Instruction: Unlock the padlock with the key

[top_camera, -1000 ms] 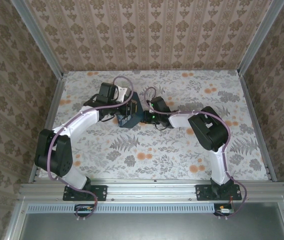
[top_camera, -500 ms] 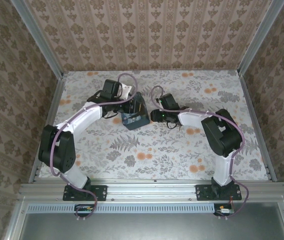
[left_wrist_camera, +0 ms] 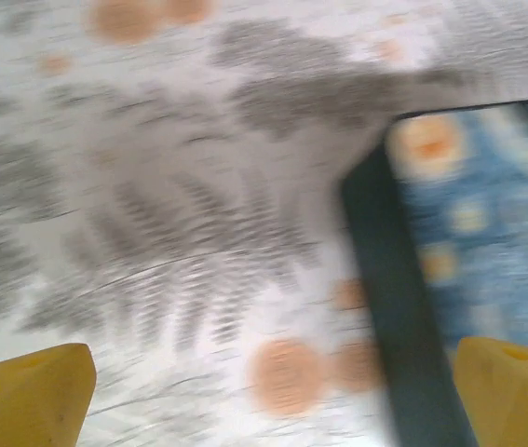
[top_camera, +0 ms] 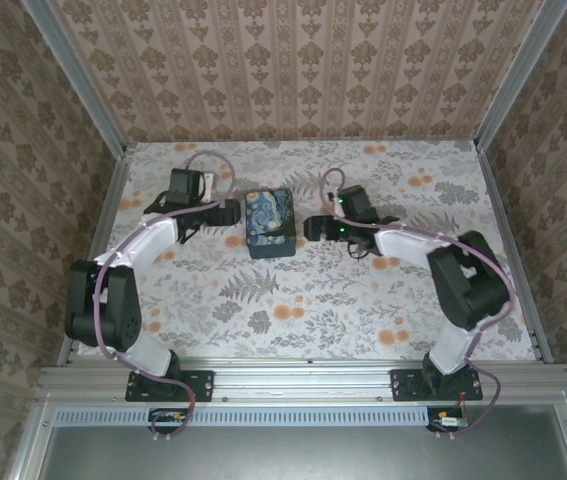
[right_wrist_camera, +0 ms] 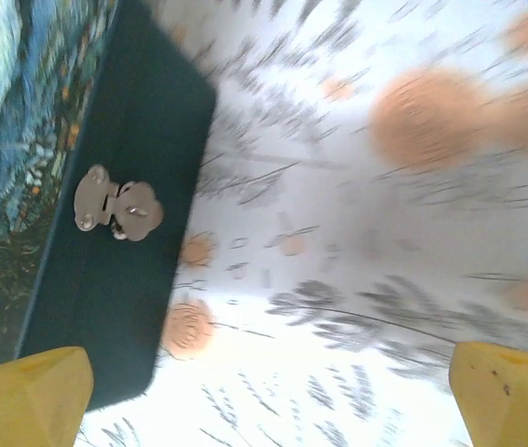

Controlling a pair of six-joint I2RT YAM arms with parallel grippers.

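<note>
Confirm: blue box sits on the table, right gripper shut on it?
Not quite. The right gripper is open, holding nothing: the right wrist view shows its fingertips wide apart. The blue box does sit on the table.

Only real obstacle on the flower-print tablecloth [top_camera: 293, 310] is the blue swirl-painted rectangular box [top_camera: 268, 222], sitting mid-table toward the far side. The left gripper [top_camera: 231, 212] sits just beside its left wall and the right gripper [top_camera: 309, 229] is near its right wall, so both sides are tight. The near half is wide open, plus a strip between the box and the patterned far wall [top_camera: 293, 70].
</note>
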